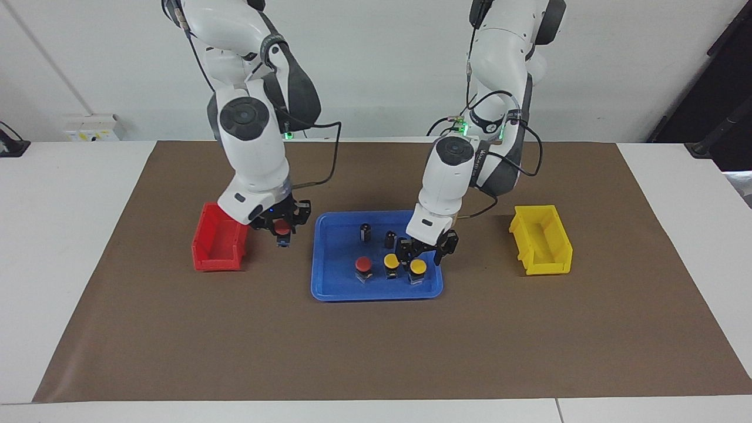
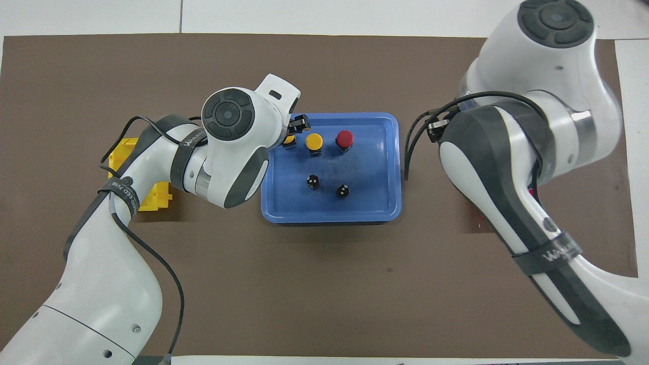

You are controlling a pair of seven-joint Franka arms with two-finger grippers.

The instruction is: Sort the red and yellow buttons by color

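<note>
1. Red button, held [image 1: 283, 228]: gripped between the fingers of the right gripper [image 1: 282, 233], raised in the air over the brown mat [image 1: 376, 346], between the red bin and the blue tray. The cap is seen between the fingers, the black body hanging below them.
2. Red button, loose [image 1: 363, 265]: stood upright in the blue tray [image 1: 329, 258], in the row farther from the robots, at the right arm's end of that row.
3. Yellow buttons, two: one [image 1: 391, 262] stood beside the loose red button; the other [image 1: 418, 267] directly beneath the fingers of the left gripper [image 1: 424, 254], toward the left arm's end of the tray.
4. Left gripper: hung low over the tray, fingers spread apart and clasping nothing, one finger to each side above the outer yellow button.
5. Dark cylinders, two [image 1: 366, 232] [image 1: 389, 239]: stood in the tray, nearer to the robots than the button row.
6. Red bin [image 1: 218, 244]: set on the mat just beside the right gripper, toward the right arm's end of the tabletop [image 1: 59, 235].
7. Yellow bin [image 1: 541, 239]: set on the mat, toward the left arm's end.
</note>
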